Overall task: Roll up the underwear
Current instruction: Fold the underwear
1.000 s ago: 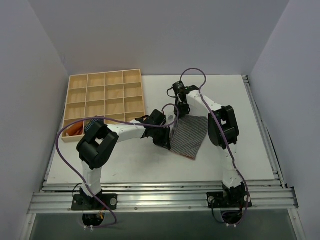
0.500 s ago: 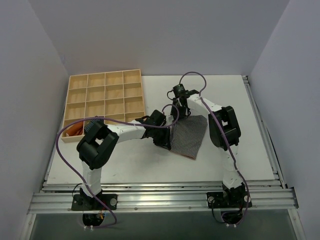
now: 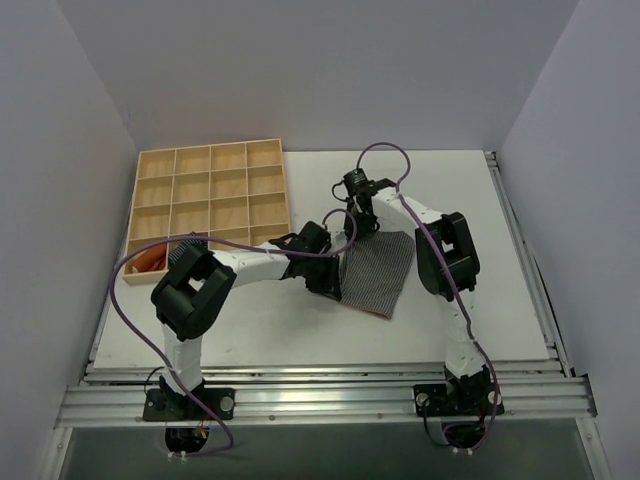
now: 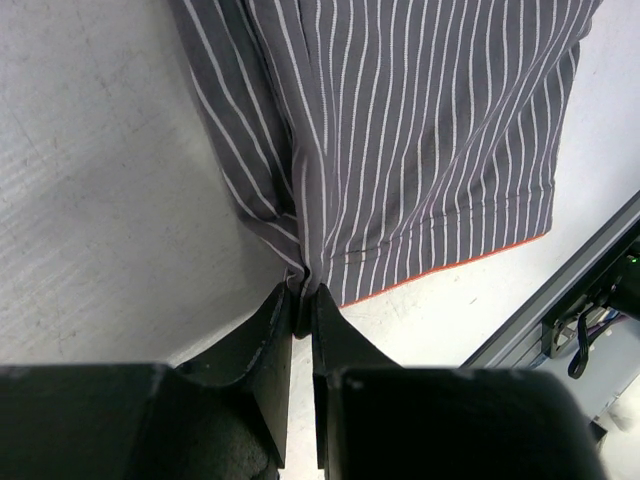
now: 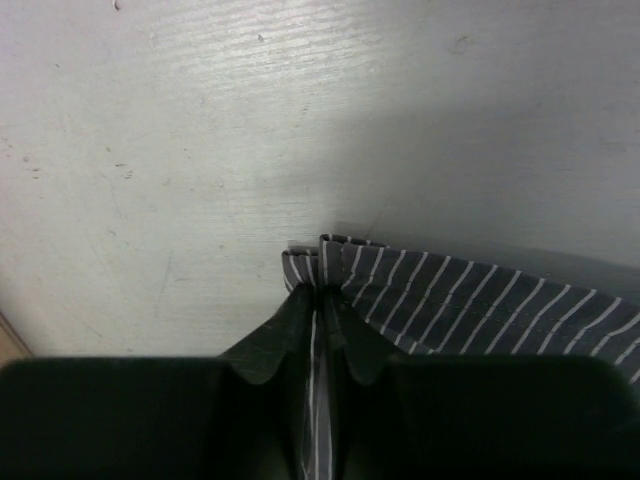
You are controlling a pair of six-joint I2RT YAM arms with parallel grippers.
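As the left gripper (image 4: 303,298) pinches a puckered edge of the underwear (image 4: 420,130) between tightly closed jaws, the thin grey pinstriped cloth lies flat on the table (image 4: 100,200), spreading ahead of its tips and to their right. Farther off, the right gripper (image 5: 322,292) is likewise clamped on a folded corner, cloth trailing to its right. Light, limp and liable to bunch, the garment looks best held by its hems, as both are doing

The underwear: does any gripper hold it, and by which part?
Both. The left gripper pinches a bunched edge of the underwear; the right gripper pinches a folded corner.
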